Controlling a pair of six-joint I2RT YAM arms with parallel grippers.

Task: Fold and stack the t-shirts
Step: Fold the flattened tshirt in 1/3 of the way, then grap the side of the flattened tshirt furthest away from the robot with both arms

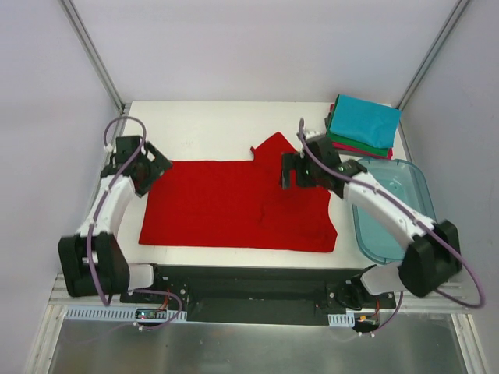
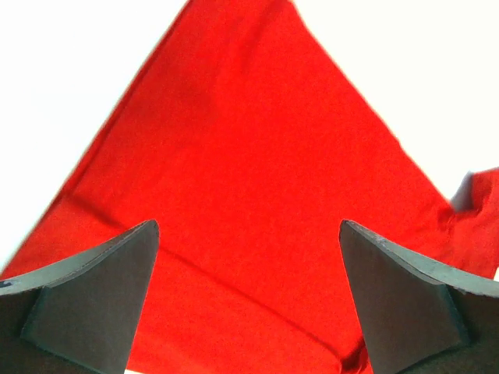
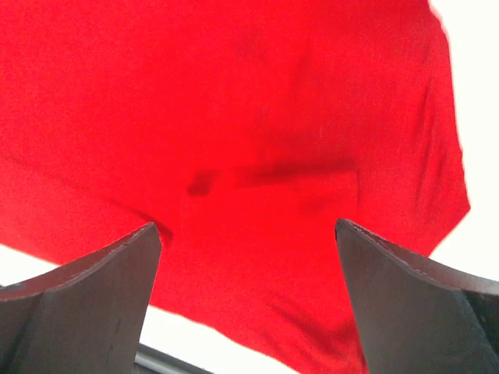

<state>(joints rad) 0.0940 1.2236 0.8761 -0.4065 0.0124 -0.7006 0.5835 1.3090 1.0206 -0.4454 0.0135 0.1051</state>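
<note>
A bright red t-shirt (image 1: 234, 204) lies spread flat across the middle of the table, one sleeve pointing to the far side. It fills the left wrist view (image 2: 249, 179) and the right wrist view (image 3: 257, 148). My left gripper (image 1: 156, 167) hovers over the shirt's far left corner, open and empty (image 2: 248, 249). My right gripper (image 1: 290, 173) hovers over the shirt's far right part near the sleeve, open and empty (image 3: 245, 249). A stack of folded shirts (image 1: 360, 125), teal on top with green and crimson-pink beneath, sits at the far right corner.
A clear bluish plastic tub (image 1: 394, 210) lies along the table's right edge, under my right arm. White table surface (image 1: 203, 125) shows beyond the shirt. Metal frame posts stand at both far corners.
</note>
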